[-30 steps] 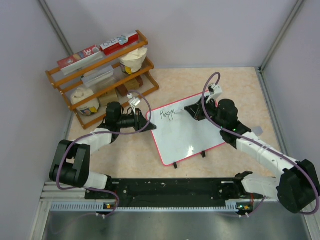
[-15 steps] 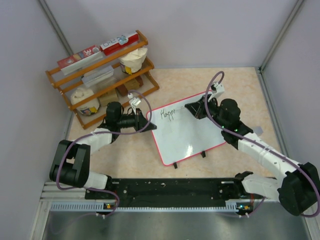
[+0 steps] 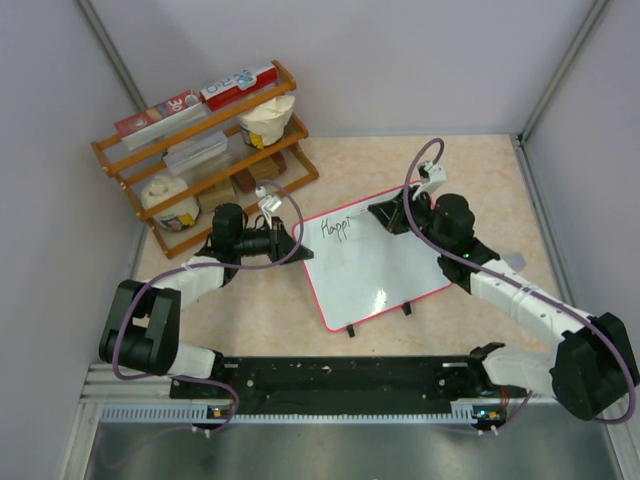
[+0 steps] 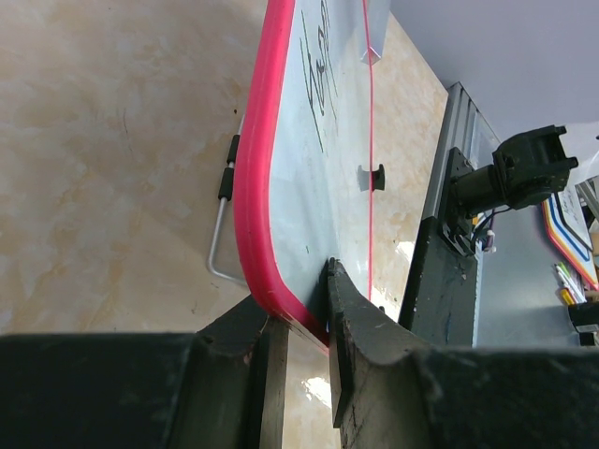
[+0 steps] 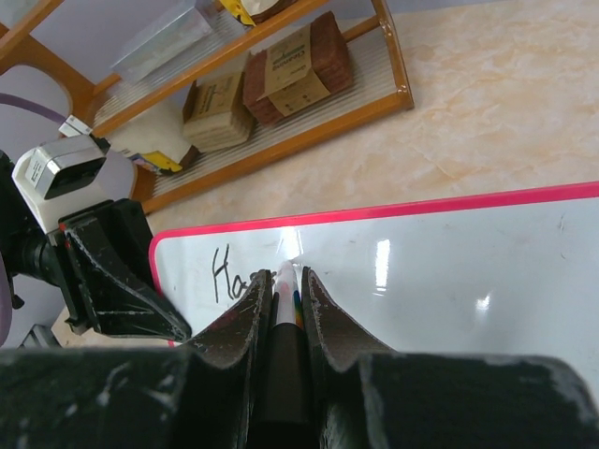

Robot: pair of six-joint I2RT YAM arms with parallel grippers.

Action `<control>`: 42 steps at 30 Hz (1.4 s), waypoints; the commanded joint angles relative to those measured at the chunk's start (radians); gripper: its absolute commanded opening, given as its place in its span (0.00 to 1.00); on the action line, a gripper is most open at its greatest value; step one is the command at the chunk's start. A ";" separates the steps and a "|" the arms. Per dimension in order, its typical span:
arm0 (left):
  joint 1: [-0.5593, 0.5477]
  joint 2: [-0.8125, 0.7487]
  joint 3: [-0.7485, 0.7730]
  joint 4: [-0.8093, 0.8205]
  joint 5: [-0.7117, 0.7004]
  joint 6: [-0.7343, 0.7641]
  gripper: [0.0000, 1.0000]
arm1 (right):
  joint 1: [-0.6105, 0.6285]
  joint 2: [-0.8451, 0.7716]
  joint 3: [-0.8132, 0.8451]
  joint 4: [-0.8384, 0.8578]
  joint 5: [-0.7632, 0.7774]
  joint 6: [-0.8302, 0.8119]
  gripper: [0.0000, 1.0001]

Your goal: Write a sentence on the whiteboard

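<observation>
near edge: black base rail [image 3: 340, 375] carrying both arms, bolted along the front of the beige marbled tabletop [image 3: 480, 170].

mid-field: the whiteboard [image 3: 380, 270] sits on the tabletop between the two arms, turned at an angle, with two small black feet showing on its near long side. it has a red rim and a glossy white face with glare spots.

left gripper [image 3: 292, 242] – at the board's left corner. in the left wrist view the left gripper [image 4: 299, 309] has one finger on each side of the red rim of the whiteboard [image 4: 299, 168], jaws narrowed and clamped onto that corner.

right gripper [image 3: 385, 215] – over the board's far edge. in the right wrist view the right gripper [image 5: 285, 276] is closed tight on a marker [image 5: 284, 313], whose pale tip is at the face of the whiteboard [image 5: 449, 271].

the sentence [image 3: 337, 228]: the top view reads "Happi" in thin black hand, near the far left corner of the board. the right wrist view shows only "Ha" [image 5: 229, 273] – the rest is hidden behind the fingers.

far left: a wooden rack [image 3: 200, 150], well apart from the board. a red-and-white box [image 3: 160, 115] on the top shelf is marked "30"; other print is too small to read. brown packets [image 5: 290, 70] on a lower shelf carry unreadable labels.
</observation>
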 commanded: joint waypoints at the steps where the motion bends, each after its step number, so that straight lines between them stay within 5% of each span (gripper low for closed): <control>1: -0.021 0.003 -0.001 -0.033 -0.051 0.132 0.00 | -0.007 0.011 0.046 0.041 0.018 0.004 0.00; 42: -0.023 0.007 -0.001 -0.043 -0.060 0.138 0.00 | -0.010 -0.033 -0.043 -0.018 0.046 -0.034 0.00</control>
